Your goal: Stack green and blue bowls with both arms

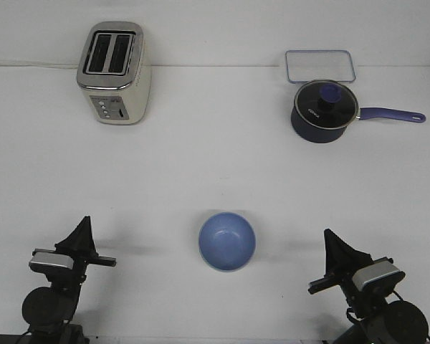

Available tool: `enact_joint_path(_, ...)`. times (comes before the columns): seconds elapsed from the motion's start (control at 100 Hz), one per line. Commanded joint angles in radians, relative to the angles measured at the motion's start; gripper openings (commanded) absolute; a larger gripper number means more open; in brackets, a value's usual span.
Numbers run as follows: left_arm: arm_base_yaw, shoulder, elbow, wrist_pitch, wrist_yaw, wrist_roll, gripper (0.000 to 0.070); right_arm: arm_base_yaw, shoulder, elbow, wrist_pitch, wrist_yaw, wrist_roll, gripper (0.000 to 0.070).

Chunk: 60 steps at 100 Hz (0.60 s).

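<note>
1. Blue bowl (227,241): you had it upright on the white worktop (215,165), near the front edge and midway between the two arms. It was round, so no long axis governed the approach.
2. Green bowl: not visible anywhere in the front view; you could not place it from here, and it may have sat beneath the blue one or out of frame.
3. Left gripper (84,223): low at the near left, pointing away from you, the bowl lying to its right. Its jaws were closed on nothing.
4. Right gripper (328,236): low at the near right, tip canted slightly inward, the bowl lying to its left. Its jaws were closed on nothing too.
5. Nearness: the two arms stood about equally far from the bowl, neither touching it; the right looked marginally closer, by judgement.
6. Bystanders, far side: toaster (115,72) at left; saucepan (324,111) and clear container (319,66) at right, all well apart from the bowl.
</note>
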Motion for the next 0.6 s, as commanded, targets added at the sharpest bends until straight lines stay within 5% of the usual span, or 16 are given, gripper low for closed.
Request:
enact_joint_path(0.0,0.000,-0.002,-0.019,0.013,0.000,-0.005,0.0015,0.006,0.001,0.001,0.010,0.000,-0.006,0.0000)
enact_joint_path(0.44,0.000,-0.002,-0.019,0.013,0.000,-0.005,0.0015,0.006,0.001,0.001,0.010,0.001,-0.011,0.0000)
enact_joint_path(0.59,0.000,-0.002,-0.019,0.013,0.000,-0.005,0.0015,-0.077,0.001,-0.006,0.011,-0.016,-0.148,0.0000)
